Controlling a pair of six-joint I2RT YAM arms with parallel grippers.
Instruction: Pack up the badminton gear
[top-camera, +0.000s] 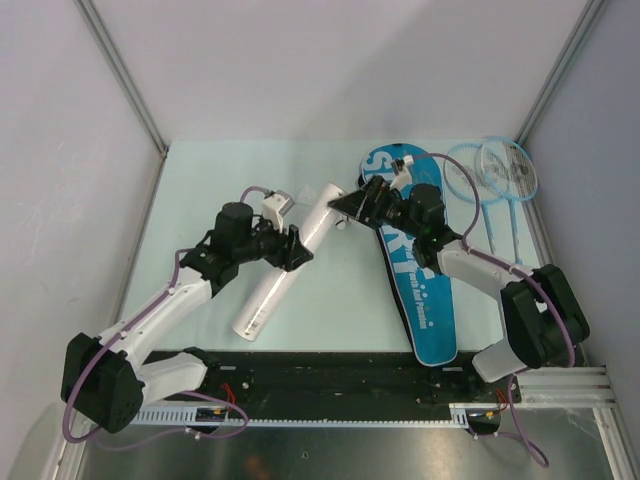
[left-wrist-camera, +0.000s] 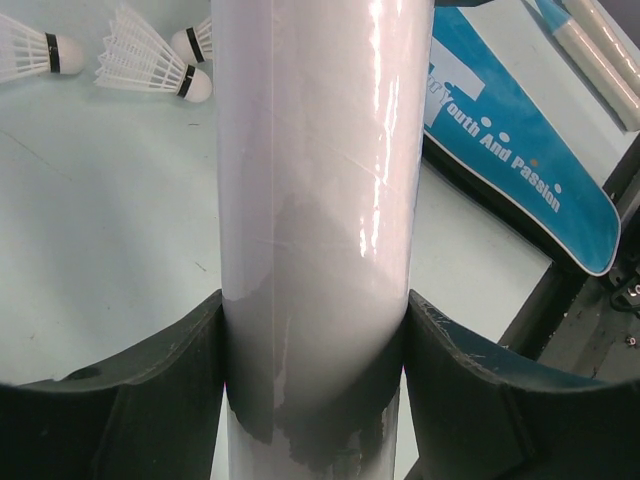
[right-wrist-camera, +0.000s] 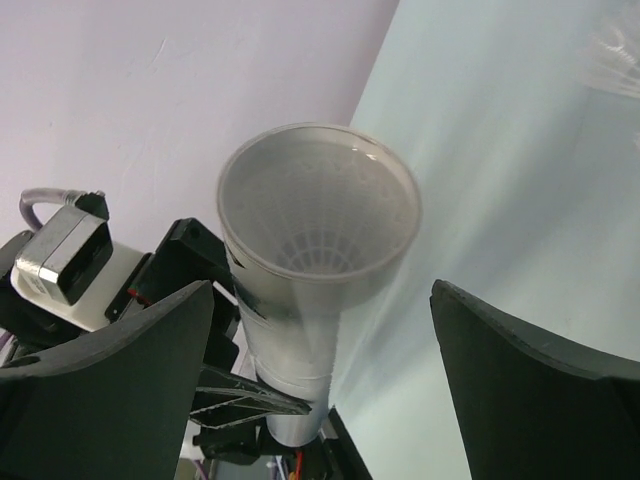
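The left tool is clamped on the white tube, a dark finger pressed against each side of it, on its upper part. From above, the tube runs diagonally across the middle of the table. The right tool gapes wide and holds nothing; the tube's open mouth faces it, between its spread fingers and touching neither. Three white shuttlecocks lie on the table past the tube. The blue bag lies flat to the right, with the two rackets just beyond it.
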